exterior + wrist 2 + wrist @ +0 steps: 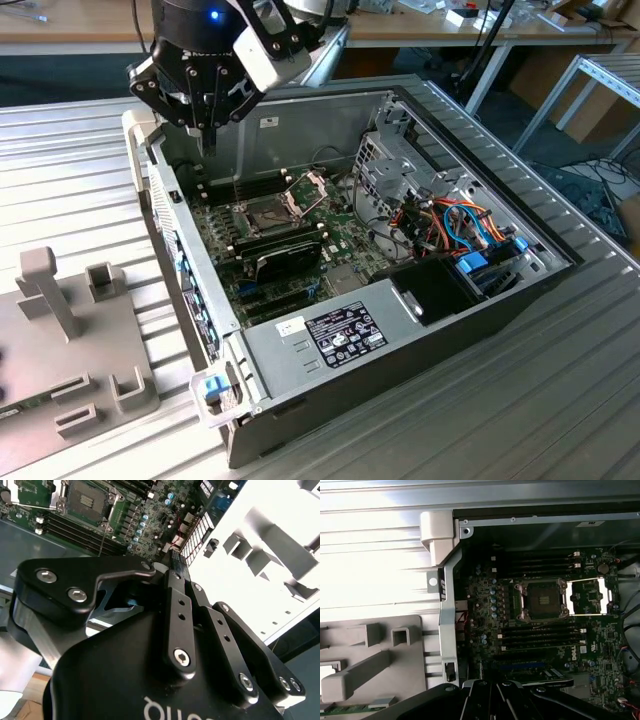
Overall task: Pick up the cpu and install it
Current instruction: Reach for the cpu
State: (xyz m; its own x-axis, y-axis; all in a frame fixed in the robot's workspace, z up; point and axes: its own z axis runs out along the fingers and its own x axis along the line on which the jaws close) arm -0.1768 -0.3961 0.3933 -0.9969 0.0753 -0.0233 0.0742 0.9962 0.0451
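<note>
- We judge the cpu to be light, thin and stiff; its metal top is probably smooth and a little slippery, and its underside contacts are fragile; so it is best taken by two opposite edges and kept flat.
- We cannot tell where the cpu lies; the socket is bare and dark with a gold-tinted centre, and its retention frame is swung open beside it, so we judge the chip not yet installed.
- The gripper hangs above the corner of the open computer case on the exterior view's left, pointing straight down; it is well apart from the socket and high over the motherboard.
- Its claw is together, the tips meeting, and we see nothing between them.
- A grey fixture stands outside the case, at the exterior view's left.
</note>
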